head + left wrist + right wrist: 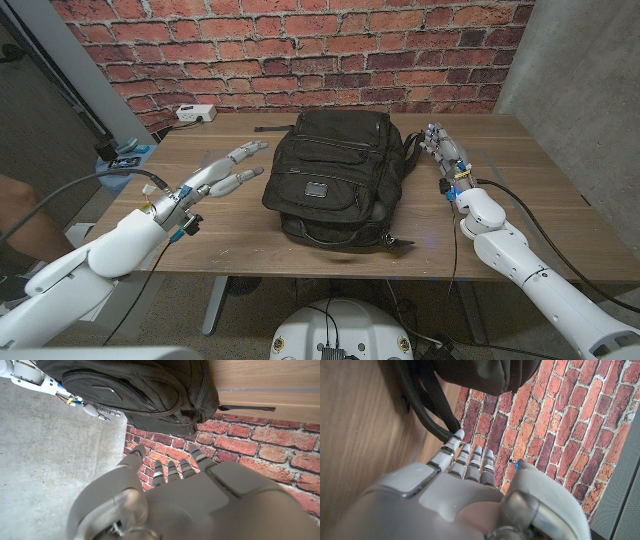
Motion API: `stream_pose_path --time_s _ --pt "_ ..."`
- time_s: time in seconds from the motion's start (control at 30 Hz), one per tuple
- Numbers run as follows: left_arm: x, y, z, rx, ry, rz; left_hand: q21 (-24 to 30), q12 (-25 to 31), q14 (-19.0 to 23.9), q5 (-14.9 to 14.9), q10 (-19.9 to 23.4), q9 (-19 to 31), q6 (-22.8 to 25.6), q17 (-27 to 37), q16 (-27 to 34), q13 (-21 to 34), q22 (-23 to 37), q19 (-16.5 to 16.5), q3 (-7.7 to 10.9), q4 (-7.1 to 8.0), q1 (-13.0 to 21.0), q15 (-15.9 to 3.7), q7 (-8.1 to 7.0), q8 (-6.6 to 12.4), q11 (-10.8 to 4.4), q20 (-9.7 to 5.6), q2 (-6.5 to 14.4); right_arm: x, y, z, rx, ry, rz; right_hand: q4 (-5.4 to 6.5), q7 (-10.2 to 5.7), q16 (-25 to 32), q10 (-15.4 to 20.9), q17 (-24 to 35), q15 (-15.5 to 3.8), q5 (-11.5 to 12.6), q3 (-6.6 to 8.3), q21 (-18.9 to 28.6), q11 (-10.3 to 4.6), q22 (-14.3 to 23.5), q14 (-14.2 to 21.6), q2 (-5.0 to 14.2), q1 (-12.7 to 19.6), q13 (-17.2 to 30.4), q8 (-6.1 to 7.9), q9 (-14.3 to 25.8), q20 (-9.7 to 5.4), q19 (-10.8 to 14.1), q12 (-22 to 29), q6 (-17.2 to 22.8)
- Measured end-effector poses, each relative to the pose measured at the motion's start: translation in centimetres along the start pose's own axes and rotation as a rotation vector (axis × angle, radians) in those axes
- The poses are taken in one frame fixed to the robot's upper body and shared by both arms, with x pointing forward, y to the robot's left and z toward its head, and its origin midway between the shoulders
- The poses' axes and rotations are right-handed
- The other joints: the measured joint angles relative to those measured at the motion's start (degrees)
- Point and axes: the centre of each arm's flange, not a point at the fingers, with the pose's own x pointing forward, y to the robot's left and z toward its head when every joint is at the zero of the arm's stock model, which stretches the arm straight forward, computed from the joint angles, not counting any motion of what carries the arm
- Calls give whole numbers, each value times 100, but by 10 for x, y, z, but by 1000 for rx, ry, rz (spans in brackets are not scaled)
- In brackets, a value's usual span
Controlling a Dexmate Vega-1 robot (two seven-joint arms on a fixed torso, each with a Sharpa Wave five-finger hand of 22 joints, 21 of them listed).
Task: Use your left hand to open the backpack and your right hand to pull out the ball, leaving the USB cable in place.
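A black backpack [335, 175] lies on the wooden table [500, 215] at its middle, zipped closed as far as I can see; the ball and the USB cable are hidden. My left hand [222, 175] hovers just left of the backpack, fingers apart and stretched toward it, holding nothing. My right hand [447, 153] is at the backpack's right side near its straps [410, 150], fingers extended and empty. The left wrist view shows my left hand [170, 495] with the backpack [145, 390] beyond its fingers. The right wrist view shows my right hand [465, 490] close to a dark strap [427, 405].
A white power strip [196, 114] lies at the table's far left corner. A small blue-and-black item [128, 158] sits at the left edge. A person's leg [25, 225] shows at the far left. A brick wall stands behind the table.
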Motion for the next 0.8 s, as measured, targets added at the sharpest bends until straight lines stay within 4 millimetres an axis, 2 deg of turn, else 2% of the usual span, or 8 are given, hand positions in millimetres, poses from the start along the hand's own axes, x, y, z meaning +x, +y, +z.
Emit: stream_pose_path --time_s 0.23,0.6,0.67,0.73,0.8 --pt "-7 -2 3 82 -35 37 0 28 -21 0 -19 0 -73 -1 0 27 27 0 -25 -25 30 -21 -72 0 -19 0 -30 -4 -1 1 6 -6 -10 -1 0 0 0 0 0 -22 46 0 0 0 0 0 0 0 0 0 0 0 0 0" --pt "-22 -11 8 185 -59 95 0 67 -19 0 14 27 -133 -1 0 53 27 61 -52 -57 66 -22 -71 0 -51 -62 -66 -12 -7 1 20 -14 -28 -2 0 0 0 1 0 -26 46 0 0 0 0 0 0 0 0 0 0 0 0 0" --pt "-25 -13 11 206 -64 104 10 91 65 0 56 27 -129 -1 44 53 27 122 -4 -107 90 -51 -75 14 -92 -46 -91 -14 -8 1 22 -15 -31 -25 0 0 0 1 0 -66 70 0 0 0 0 0 0 0 0 0 0 0 0 0" --pt "-29 -15 12 224 -68 114 45 133 179 0 124 27 -38 -1 57 73 27 196 20 -191 168 -73 -166 84 -148 -52 -169 -16 -9 0 24 -15 -34 -25 0 0 0 1 0 -66 70 0 0 0 0 0 0 0 0 0 0 -1 0 0" --pt "-32 -17 14 237 -70 122 48 133 221 0 185 27 -8 -1 89 79 26 246 54 -225 221 -91 -195 88 -157 -59 -221 -18 -10 -1 26 -15 -36 -24 0 0 0 1 0 -66 71 0 0 0 0 0 0 0 0 0 0 -1 0 0"
